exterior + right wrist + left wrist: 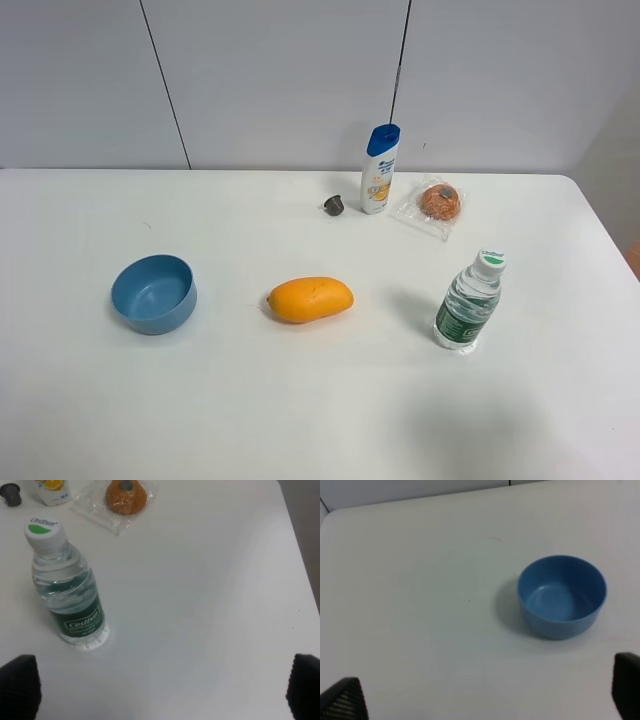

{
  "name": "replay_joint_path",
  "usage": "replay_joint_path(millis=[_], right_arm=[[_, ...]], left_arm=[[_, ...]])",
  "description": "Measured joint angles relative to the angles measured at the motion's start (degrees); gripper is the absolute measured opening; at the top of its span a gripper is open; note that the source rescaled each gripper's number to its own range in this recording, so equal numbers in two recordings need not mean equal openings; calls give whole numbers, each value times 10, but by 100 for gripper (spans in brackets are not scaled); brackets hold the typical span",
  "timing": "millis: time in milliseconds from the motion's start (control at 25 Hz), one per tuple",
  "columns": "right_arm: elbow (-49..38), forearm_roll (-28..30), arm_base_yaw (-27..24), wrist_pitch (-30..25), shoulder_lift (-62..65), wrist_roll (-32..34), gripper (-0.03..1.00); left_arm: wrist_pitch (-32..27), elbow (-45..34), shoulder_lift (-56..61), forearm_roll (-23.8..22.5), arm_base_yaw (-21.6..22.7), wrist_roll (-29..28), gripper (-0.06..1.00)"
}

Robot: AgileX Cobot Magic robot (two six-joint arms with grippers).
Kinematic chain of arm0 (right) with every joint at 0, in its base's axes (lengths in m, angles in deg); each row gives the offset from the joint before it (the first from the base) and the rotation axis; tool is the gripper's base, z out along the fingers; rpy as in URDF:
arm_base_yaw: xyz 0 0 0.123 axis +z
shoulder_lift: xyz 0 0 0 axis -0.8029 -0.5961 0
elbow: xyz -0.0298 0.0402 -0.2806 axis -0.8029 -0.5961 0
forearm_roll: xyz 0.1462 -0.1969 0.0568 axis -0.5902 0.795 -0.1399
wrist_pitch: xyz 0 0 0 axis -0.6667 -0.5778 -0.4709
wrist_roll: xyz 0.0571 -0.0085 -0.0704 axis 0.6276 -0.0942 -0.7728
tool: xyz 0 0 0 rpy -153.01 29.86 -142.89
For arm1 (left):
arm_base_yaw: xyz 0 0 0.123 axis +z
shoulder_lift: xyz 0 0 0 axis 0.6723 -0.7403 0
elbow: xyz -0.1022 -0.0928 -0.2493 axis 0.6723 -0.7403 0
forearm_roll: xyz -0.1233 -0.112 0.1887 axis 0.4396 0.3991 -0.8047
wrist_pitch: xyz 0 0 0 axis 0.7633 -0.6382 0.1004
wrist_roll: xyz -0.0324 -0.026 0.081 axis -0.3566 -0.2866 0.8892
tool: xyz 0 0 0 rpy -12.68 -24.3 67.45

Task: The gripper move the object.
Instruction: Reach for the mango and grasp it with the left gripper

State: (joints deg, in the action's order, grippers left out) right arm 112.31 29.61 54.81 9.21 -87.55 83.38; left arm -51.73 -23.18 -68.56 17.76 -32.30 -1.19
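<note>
An orange-yellow oval mango (310, 299) lies on the white table (90, 400), near the middle of the exterior view. It shows in neither wrist view. Neither arm shows in the exterior view. In the left wrist view the left gripper (482, 700) is open and empty, its black fingertips (345, 700) wide apart, above the table short of the blue bowl (562, 596). In the right wrist view the right gripper (160, 687) is open and empty, its fingertips (20, 685) wide apart, near the water bottle (67, 587).
The blue bowl (154, 293) sits left of the mango. The water bottle (468, 301) stands to its right. At the back stand a shampoo bottle (380, 168), a small dark cap (334, 205) and a wrapped round snack (438, 203), also in the right wrist view (125, 495).
</note>
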Motion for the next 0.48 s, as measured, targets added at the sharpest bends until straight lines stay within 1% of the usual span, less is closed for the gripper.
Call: replay_joint_path(millis=[480], right_arm=[[0, 0, 0, 0, 0, 0, 100]], left_arm=[[0, 0, 0, 0, 0, 0, 100]])
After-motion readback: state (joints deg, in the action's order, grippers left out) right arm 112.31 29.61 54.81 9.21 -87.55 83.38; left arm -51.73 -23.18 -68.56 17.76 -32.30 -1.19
